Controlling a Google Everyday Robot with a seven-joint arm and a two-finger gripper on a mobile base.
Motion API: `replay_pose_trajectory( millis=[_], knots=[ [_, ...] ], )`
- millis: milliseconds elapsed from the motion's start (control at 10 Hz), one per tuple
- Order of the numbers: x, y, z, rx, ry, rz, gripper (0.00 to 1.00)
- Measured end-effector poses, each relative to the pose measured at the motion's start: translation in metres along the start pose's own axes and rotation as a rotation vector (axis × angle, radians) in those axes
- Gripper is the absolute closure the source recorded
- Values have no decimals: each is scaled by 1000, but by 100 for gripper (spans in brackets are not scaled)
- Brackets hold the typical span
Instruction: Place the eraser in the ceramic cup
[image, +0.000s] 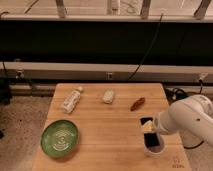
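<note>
- The gripper (147, 124) is hanging over the near right of the wooden surface (107, 132), directly above the ceramic cup (154, 147). Its jaws are apparently clamping a black block, which I am taking for the eraser (146, 129).
- The placing step is in hand, with the eraser sitting at the cup's rim and not yet inside.
- The next move is calling for a short, centred lowering, then a release.
- The white arm (192, 117) is running off the right edge, and the jaw tips are standing out against the black block.
- A white lump (108, 96) at far centre is proving hard to identify.
</note>
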Motion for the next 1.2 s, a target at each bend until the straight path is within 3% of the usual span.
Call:
replay_pose_trajectory(
  millis=[100, 300, 400, 900, 1200],
  knots=[
    [-3, 3, 0, 3, 9, 23, 38],
    [-5, 9, -2, 2, 24, 52, 23],
    [-6, 13, -4, -1, 38, 72, 20],
    [-5, 24, -9, -5, 83, 115, 20],
    [-5, 28, -14, 30, 180, 134, 26]
  ],
)
